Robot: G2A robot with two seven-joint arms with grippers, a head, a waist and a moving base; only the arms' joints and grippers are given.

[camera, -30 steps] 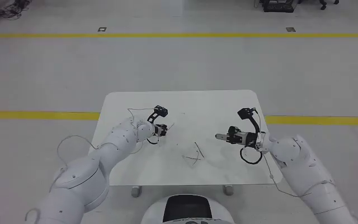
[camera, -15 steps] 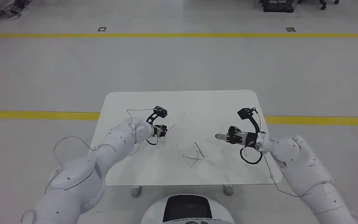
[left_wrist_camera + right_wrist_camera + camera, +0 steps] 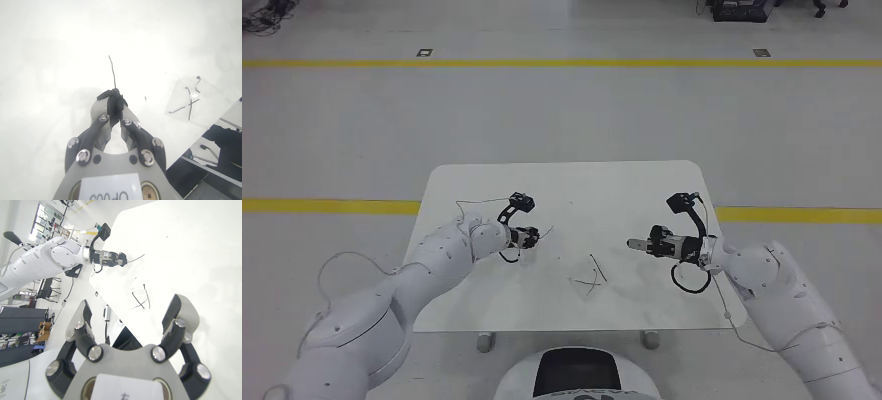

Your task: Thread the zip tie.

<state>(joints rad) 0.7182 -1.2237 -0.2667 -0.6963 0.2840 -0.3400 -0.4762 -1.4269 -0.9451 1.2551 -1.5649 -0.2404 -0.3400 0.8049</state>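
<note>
item: zip tie (image 3: 112,72) — thin black strip, one end pinched in the left gripper (image 3: 115,106), the rest sticking out straight and free above the table (image 3: 642,190). place: centre-left of the top view. whether the head is the pinched end cannot be told.
left gripper: clenched on the tie.
right gripper (image 3: 131,306): spread wide, empty; centre-right of the top view, well apart from the tie, pointing toward it.
spares (image 3: 592,272): a few black ties crossed on a clear sheet (image 3: 175,94), lower centre of the top view, between the two grippers.
progress, as judged: tie lifted — early stage. no loop formed, tail not through head. left to do: second grip, bending, feeding the tail in.
</note>
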